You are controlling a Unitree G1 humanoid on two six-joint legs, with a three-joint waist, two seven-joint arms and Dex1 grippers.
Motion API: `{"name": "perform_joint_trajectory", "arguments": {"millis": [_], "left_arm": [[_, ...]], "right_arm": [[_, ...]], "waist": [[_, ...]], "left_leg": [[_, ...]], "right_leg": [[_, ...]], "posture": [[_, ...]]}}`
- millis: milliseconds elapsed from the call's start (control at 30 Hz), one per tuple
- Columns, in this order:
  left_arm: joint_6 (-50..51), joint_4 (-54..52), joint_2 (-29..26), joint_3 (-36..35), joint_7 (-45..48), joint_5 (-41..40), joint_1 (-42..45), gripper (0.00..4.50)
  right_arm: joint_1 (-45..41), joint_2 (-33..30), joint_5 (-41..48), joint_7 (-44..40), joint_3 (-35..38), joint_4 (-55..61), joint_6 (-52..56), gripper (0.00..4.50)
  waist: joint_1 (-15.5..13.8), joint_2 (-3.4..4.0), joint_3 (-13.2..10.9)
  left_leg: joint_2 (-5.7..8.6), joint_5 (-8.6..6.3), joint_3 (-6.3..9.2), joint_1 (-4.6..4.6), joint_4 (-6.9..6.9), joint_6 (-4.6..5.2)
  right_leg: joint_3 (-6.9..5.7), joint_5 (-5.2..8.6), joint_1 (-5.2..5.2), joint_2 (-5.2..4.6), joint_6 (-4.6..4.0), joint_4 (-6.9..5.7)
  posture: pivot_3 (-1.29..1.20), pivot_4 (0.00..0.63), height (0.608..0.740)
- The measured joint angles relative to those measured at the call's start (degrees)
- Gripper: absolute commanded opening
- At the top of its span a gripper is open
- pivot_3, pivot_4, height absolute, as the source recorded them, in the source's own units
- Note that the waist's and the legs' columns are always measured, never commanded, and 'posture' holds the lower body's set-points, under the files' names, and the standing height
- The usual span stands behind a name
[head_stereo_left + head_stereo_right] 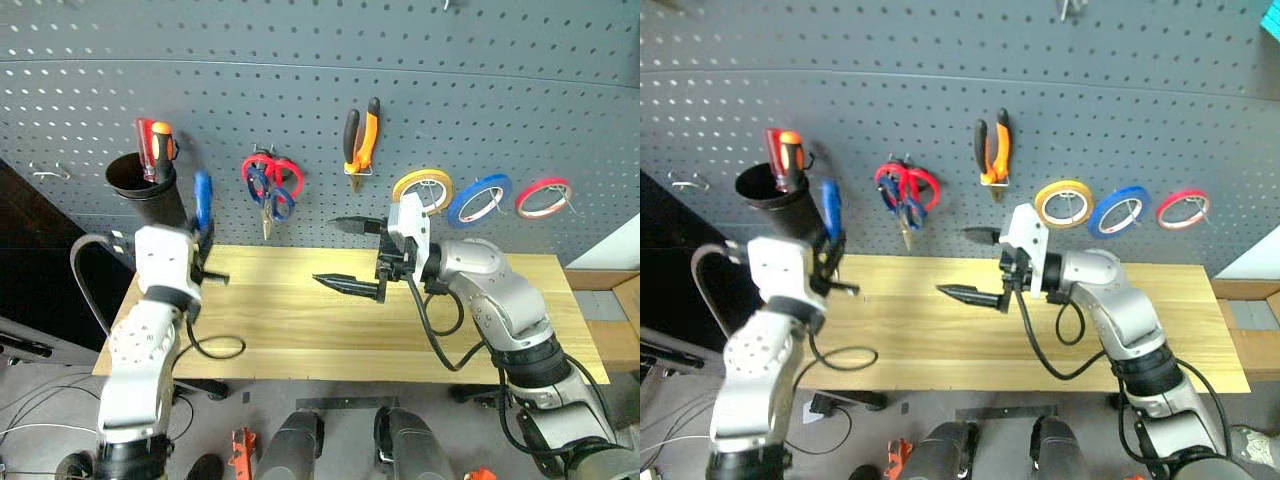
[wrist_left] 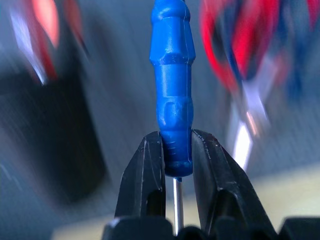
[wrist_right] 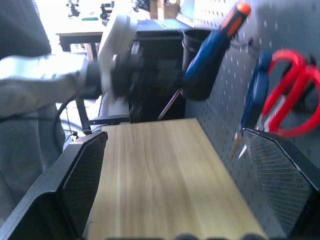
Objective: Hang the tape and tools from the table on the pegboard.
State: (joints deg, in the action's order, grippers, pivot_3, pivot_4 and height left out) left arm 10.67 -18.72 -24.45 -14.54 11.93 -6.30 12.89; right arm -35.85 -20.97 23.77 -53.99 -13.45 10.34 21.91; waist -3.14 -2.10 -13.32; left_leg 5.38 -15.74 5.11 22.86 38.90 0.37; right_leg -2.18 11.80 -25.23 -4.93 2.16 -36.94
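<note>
Jaws of the left gripper (image 2: 177, 165) are clamped shut on the lower end of the slim blue-handled screwdriver (image 1: 202, 200), its thin steel shaft running down between the two black fingers and the handle standing up beyond their tips; gripping it low probably leaves the rest free to drop into a holder. Across from it, the right gripper (image 1: 357, 256) hangs over the long light yellowish wooden surface (image 1: 300, 320) with its jaws spread wide and nothing between them, seemingly waiting its turn. Farther back, the black cup-shaped holder (image 1: 140, 180) with red and orange-handled screwdrivers sits just beside the raised blue handle, likely its destination. On the dark grey perforated pegboard (image 1: 320, 80) behind, the blue-handled steel scissors (image 1: 268, 195), the orange-and-black-handled pliers (image 1: 361, 135) and the thin flat blue tape ring (image 1: 480, 199) already hang from hooks.
</note>
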Motion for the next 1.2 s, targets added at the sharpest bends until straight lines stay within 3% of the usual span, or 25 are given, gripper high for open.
{"name": "perform_joint_trajectory", "arguments": {"millis": [133,267,467,933,1200], "left_arm": [[1.35,2.22,-3.58,-4.2,-0.93,-2.6,14.67,0.43],[-0.97,9.47,-4.29,-6.41,-0.95,-4.1,20.2,0.43],[-5.22,19.02,-4.59,-5.75,-0.07,-3.49,22.28,0.43],[-6.38,18.84,-5.91,-8.16,-3.95,-0.65,15.45,0.43],[-7.52,21.18,-6.25,-8.16,-4.99,1.36,14.59,3.05]], "right_arm": [[-1.15,0.28,0.01,-1.24,-0.06,-0.51,-1.1,4.5],[-1.32,0.66,0.03,-1.36,0.01,-0.5,-1.38,4.5],[-1.3,0.55,-0.23,-1.25,-0.1,-0.17,-1.39,4.5],[-0.68,0.02,-2.55,-0.95,-0.4,0.58,-1.53,4.5],[-0.85,0.73,-3.07,-1.03,-1.07,-0.13,-2.37,4.5]], "waist": [[-0.04,-0.31,0.56],[0.45,-0.22,0.97],[0.5,-0.26,0.99],[1.64,-0.26,1.06],[1.65,-0.3,1.27]], "left_leg": [[0.01,0.0,-0.03,0.03,0.03,-0.01],[-0.06,0.01,-0.17,-0.04,-0.01,-0.01],[-0.04,0.03,-0.17,-0.02,0.05,-0.03],[-0.05,0.03,-0.17,-0.04,0.06,-0.03],[-0.05,0.03,-0.17,-0.04,0.07,-0.03]], "right_leg": [[0.01,-0.01,-0.03,0.01,0.0,0.05],[0.06,-0.01,-0.09,0.04,0.0,0.01],[0.1,-0.03,-0.09,0.06,-0.02,0.01],[0.12,-0.04,-0.09,0.05,-0.03,-0.06],[0.12,-0.04,-0.09,0.05,-0.03,-0.07]], "posture": [[0.11,0.127,0.74],[0.09,0.129,0.74],[0.07,0.134,0.74],[0.09,0.13,0.74],[0.08,0.124,0.74]]}}
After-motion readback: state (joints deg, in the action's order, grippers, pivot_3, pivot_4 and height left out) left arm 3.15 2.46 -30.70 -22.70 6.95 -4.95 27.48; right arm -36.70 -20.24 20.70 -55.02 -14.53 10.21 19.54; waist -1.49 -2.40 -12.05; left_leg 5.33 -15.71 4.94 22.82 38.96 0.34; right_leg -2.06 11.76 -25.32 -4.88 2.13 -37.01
